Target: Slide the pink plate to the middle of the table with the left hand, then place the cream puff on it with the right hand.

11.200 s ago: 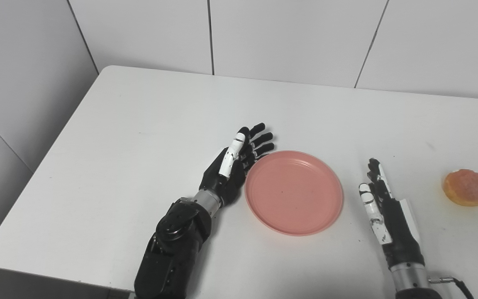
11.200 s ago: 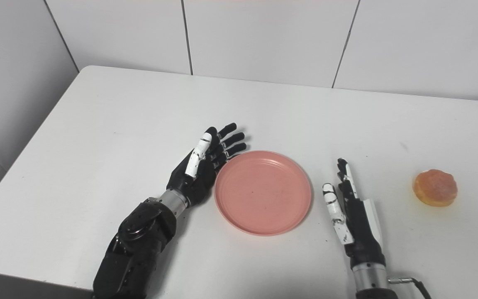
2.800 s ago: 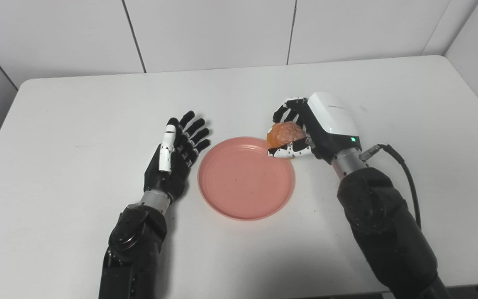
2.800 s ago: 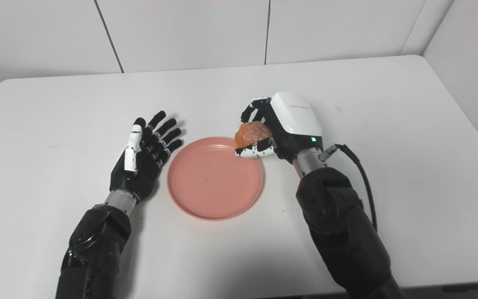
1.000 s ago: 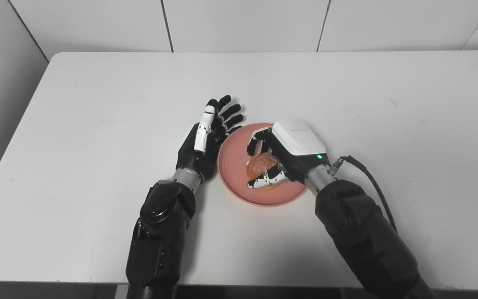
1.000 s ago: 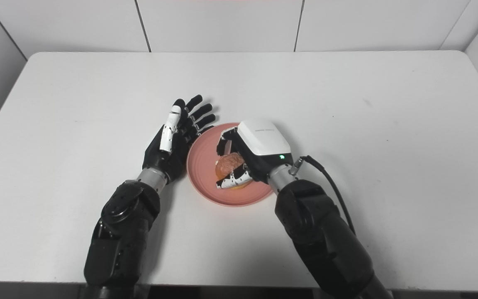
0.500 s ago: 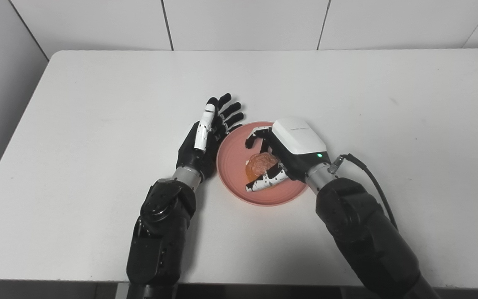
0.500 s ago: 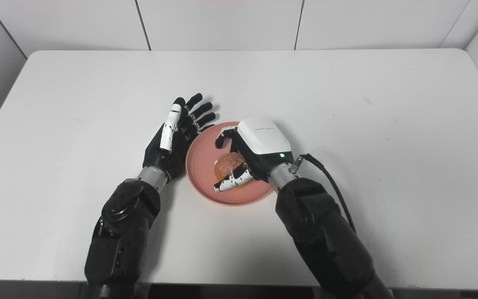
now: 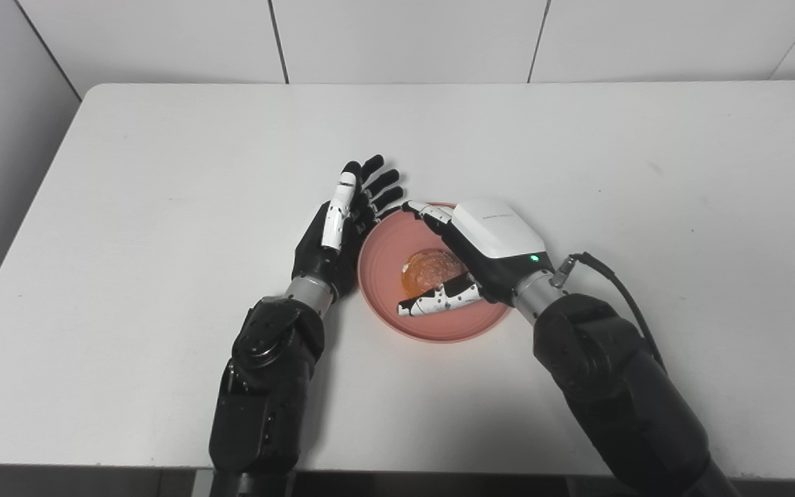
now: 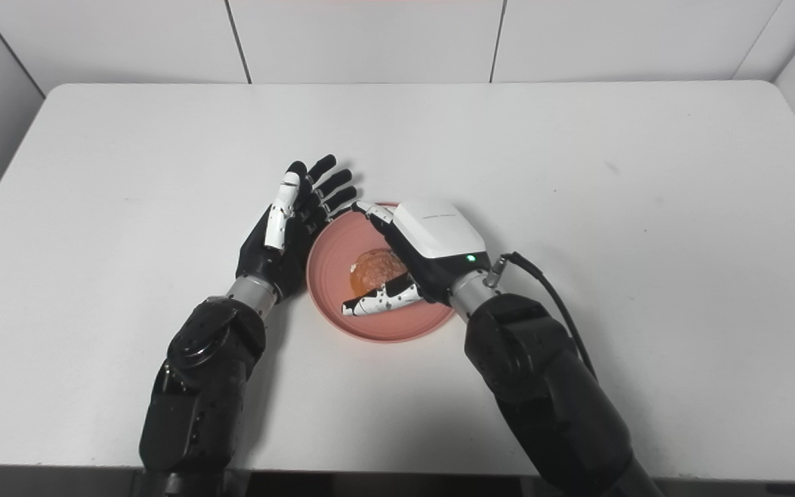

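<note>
Since half a second ago the right hand [image 9: 484, 252] has uncurled: its fingers [image 9: 419, 209], then bent over the cream puff [image 9: 426, 269], now stretch flat and spread wide, and the thumb lies straight along the near side of the pastry, so the hand grips nothing. That cream puff rests on the pink plate [image 9: 387, 248], close to the plate's centre, between the thumb and the outstretched fingers; whether the thumb touches it cannot be told. The plate sits on the white tabletop [image 9: 163, 179], roughly midway across its width. At the plate's 9 o'clock stands the left hand [image 9: 339, 231], on edge with its palm toward the rim, fingers straight and apart and holding nothing, their tips reaching toward 11 o'clock just beside the right hand's fingertips.
</note>
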Action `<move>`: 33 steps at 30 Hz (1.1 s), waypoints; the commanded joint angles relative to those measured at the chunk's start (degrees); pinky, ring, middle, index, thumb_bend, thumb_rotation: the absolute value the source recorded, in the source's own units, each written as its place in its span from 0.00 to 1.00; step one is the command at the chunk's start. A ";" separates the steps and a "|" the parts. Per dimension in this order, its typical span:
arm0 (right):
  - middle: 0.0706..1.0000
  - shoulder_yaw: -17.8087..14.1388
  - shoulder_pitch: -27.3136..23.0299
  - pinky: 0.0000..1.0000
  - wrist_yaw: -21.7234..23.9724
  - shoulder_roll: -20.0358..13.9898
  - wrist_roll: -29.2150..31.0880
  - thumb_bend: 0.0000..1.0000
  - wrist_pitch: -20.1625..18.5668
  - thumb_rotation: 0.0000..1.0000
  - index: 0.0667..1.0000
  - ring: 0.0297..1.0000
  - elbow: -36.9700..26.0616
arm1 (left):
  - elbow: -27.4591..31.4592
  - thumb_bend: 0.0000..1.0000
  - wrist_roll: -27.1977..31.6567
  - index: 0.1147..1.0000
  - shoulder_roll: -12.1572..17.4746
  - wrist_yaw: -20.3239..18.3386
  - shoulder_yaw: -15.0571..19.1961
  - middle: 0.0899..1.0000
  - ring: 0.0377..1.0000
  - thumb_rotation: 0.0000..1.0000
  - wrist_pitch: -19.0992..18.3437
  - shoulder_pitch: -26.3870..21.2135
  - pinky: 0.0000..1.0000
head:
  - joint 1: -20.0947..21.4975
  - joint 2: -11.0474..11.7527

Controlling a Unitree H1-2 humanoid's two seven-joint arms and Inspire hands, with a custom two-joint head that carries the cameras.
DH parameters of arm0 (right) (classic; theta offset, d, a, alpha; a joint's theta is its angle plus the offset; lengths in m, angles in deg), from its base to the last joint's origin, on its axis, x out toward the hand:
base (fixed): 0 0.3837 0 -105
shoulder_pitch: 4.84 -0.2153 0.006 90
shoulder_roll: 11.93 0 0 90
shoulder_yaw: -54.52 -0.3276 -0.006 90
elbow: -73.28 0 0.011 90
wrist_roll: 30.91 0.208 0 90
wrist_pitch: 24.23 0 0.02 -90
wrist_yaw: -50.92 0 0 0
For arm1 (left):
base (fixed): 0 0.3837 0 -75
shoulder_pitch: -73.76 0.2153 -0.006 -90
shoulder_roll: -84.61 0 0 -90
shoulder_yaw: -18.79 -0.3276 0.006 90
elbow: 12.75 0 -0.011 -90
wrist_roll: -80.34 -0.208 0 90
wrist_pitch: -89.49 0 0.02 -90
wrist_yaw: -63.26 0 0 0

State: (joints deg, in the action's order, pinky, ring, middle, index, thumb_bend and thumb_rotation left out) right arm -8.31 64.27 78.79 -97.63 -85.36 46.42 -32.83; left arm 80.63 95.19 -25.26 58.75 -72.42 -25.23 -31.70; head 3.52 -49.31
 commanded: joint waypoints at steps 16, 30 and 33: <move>0.99 -9.05 2.50 0.83 -11.42 0.74 13.40 0.95 9.25 0.79 1.00 0.94 -3.48 | 6.35 0.46 -4.32 0.96 2.16 -0.18 -1.15 0.95 0.93 1.00 3.41 0.04 0.94 | 0.32 0.32; 1.00 -16.34 9.84 0.95 -25.35 3.00 23.54 0.91 18.44 1.00 1.00 1.00 -2.61 | 8.21 0.55 -14.51 1.00 4.53 2.41 -1.33 1.00 1.00 1.00 19.15 4.86 1.00 | 0.28 0.31; 1.00 -17.12 11.41 0.96 -26.13 3.37 24.56 0.87 18.67 1.00 1.00 1.00 -3.22 | 8.73 0.56 -16.58 1.00 5.36 2.63 -1.65 1.00 1.00 1.00 21.44 6.55 1.00 | 0.20 0.28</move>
State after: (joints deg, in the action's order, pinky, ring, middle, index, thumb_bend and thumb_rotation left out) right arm -24.65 76.24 54.39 -94.46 -61.42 62.06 -33.72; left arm 86.98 79.79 -20.42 61.10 -73.75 -7.16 -25.05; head 3.78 -48.96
